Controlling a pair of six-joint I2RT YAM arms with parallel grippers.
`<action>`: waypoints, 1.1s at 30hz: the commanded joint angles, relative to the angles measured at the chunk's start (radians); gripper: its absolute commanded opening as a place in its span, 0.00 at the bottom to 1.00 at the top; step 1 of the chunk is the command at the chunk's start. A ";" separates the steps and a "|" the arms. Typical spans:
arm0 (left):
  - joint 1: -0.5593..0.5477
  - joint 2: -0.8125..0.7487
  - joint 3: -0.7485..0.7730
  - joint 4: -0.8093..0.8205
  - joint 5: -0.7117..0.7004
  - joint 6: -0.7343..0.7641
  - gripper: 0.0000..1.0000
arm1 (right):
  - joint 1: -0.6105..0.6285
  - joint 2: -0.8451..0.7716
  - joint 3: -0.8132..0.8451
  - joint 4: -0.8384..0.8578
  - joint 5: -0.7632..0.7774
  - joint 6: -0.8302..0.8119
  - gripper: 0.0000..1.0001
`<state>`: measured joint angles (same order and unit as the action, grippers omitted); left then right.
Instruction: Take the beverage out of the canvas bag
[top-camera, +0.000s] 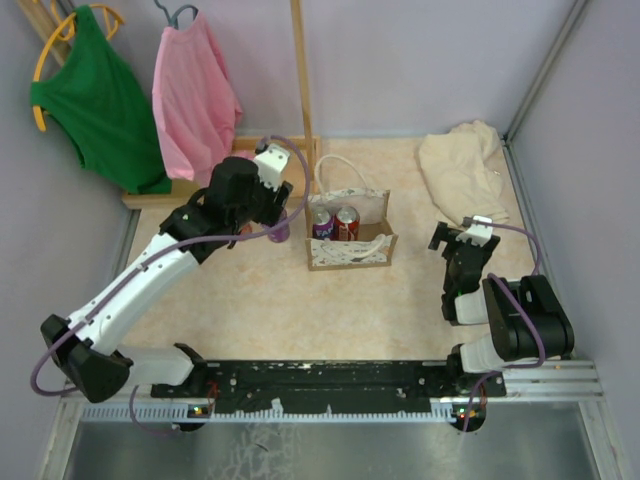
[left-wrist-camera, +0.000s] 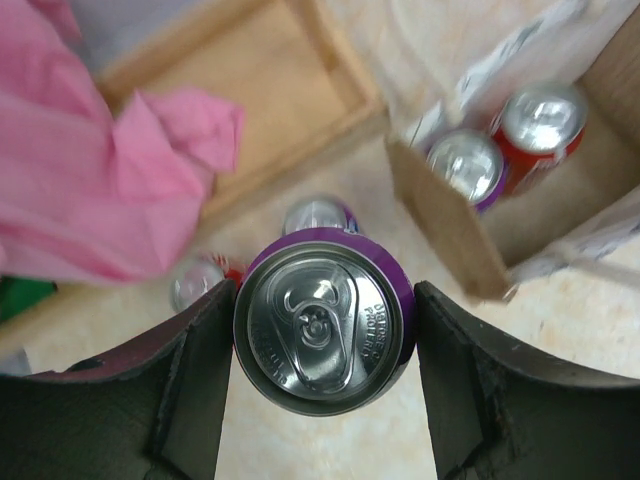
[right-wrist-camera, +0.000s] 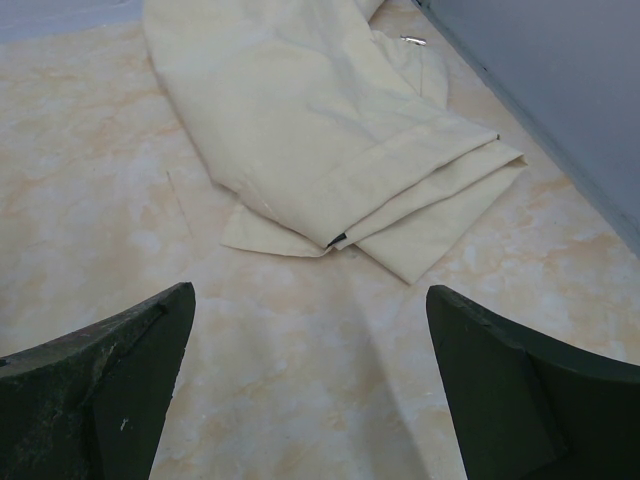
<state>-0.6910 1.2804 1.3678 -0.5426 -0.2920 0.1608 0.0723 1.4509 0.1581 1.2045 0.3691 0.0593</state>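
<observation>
You ran this in a lab test cell: plain walls (top-camera: 420, 60) boxed a marbled table (top-camera: 260, 290), a rail (top-camera: 330, 372) carried the arms (top-camera: 150, 270), and shirts (top-camera: 190, 90) hung on a wooden rack (top-camera: 300, 70) beyond the left jaws.

Purple can (left-wrist-camera: 322, 333) upright between left fingers (left-wrist-camera: 190, 390), outside open canvas bag (top-camera: 378, 212); second purple can (top-camera: 323, 225), red can (top-camera: 347, 223) inside
</observation>
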 joint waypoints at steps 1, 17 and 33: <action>0.055 -0.055 -0.140 0.068 0.057 -0.124 0.00 | 0.009 0.002 0.014 0.043 0.017 -0.012 0.99; 0.071 -0.051 -0.499 0.421 0.053 -0.199 0.00 | 0.009 0.002 0.014 0.044 0.017 -0.011 0.99; 0.071 0.019 -0.578 0.472 -0.006 -0.228 0.02 | 0.009 0.002 0.014 0.043 0.017 -0.012 0.99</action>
<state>-0.6235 1.2942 0.7929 -0.1719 -0.2577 -0.0505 0.0723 1.4509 0.1581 1.2049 0.3695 0.0593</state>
